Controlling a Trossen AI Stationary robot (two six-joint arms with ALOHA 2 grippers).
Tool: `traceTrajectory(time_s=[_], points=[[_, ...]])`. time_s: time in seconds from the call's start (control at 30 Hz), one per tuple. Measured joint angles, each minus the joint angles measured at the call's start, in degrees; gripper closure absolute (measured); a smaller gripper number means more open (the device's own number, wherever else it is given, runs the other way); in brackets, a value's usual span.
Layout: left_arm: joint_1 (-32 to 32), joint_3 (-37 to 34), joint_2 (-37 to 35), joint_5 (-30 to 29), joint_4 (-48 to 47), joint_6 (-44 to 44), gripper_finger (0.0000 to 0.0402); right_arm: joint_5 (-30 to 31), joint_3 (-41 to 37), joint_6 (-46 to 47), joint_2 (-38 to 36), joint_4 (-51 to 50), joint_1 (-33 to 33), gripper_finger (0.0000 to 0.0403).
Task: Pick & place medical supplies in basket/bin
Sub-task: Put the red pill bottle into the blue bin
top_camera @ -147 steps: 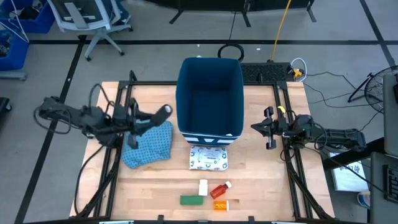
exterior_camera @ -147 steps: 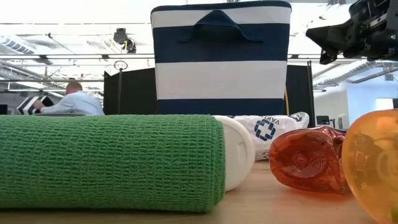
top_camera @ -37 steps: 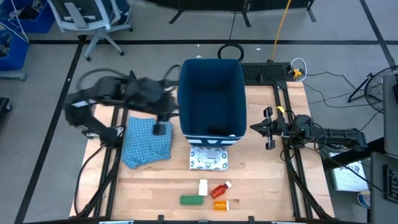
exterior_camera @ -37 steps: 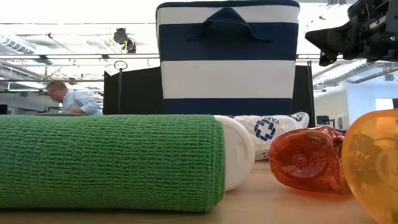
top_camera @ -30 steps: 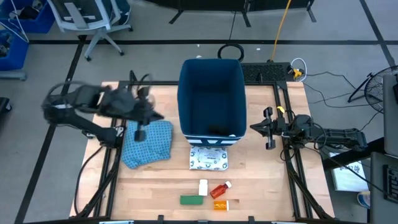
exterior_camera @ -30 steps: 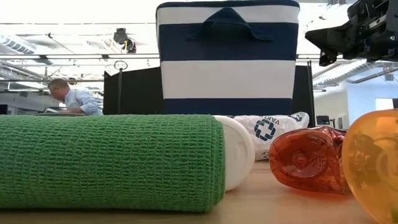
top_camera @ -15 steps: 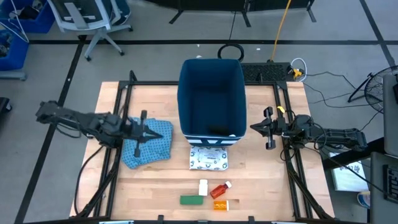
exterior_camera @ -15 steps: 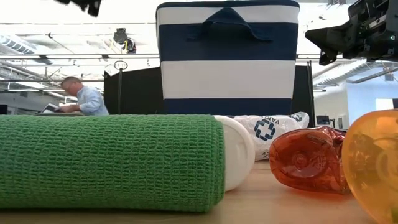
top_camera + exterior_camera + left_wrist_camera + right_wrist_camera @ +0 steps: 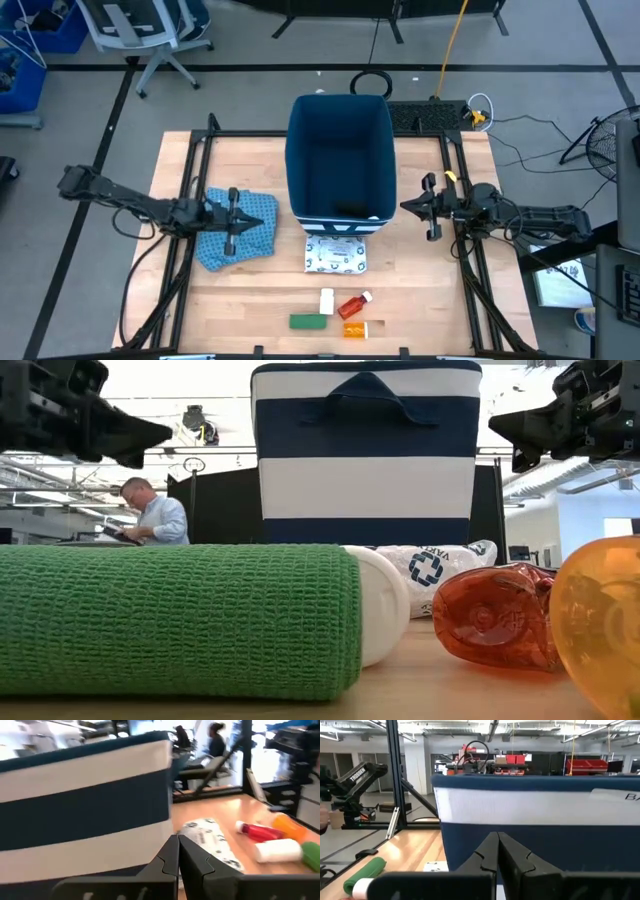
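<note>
The dark-blue bin [image 9: 338,150] with white stripes stands at the table's far middle. A dark shape [image 9: 348,210] lies on its floor by the near wall. The patterned white packet [image 9: 336,254] lies flat just in front of the bin. Near the table's front edge lie the white bottle [image 9: 326,300], red bottle [image 9: 354,304], green bar [image 9: 309,321] and orange bottle [image 9: 353,329]. My left gripper [image 9: 232,216] hovers shut over the blue cloth, left of the bin; its fingers [image 9: 176,856] meet. My right gripper [image 9: 429,207] hangs shut right of the bin, level with its near wall [image 9: 530,810].
The blue patterned cloth [image 9: 252,232] lies crumpled left of the bin, under my left gripper. Black frame rails [image 9: 190,250] run along both table sides. Bare wood shows between the packet and the small items. A person [image 9: 155,515] sits in the room behind.
My left arm has come down. It now stretches out low over the blue cloth, and its gripper has dropped into the low view. The supplies have stayed put, but the bin has shifted slightly to the right.
</note>
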Motion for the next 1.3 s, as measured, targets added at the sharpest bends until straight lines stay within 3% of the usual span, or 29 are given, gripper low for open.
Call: traceTrajectory(time_s=[0.13,0.3,0.43,0.63,0.83,1.07,1.3], points=[[0.1,-1.7,0.0,-2.2,0.3,-0.1,0.0395,-3.1,0.0,-1.6,0.9,3.5,0.0,0.0403],[0.1,-1.7,0.0,-2.6,1.1,1.0,0.0394,-9.3,2.7,-4.0,1.0,16.4,0.1,0.0403],[0.1,-1.7,0.1,-2.6,2.1,1.3,0.0394,-9.9,10.0,-5.5,4.3,10.7,2.6,0.0403],[0.1,-1.6,0.1,-2.7,2.5,1.3,0.0394,0.0,25.4,-12.5,20.5,-4.4,13.1,0.0403],[0.1,-1.6,0.1,-3.1,2.4,1.2,0.0394,16.3,40.4,-16.7,38.7,-14.6,25.7,0.0388],[0.1,-1.6,0.1,-3.0,1.0,0.2,0.0394,26.1,47.5,-14.0,51.4,-16.1,36.0,0.0299],[0.1,-1.6,0.1,-3.0,0.1,-3.3,0.0394,28.8,47.8,-6.4,60.7,-12.3,41.5,0.0202]])
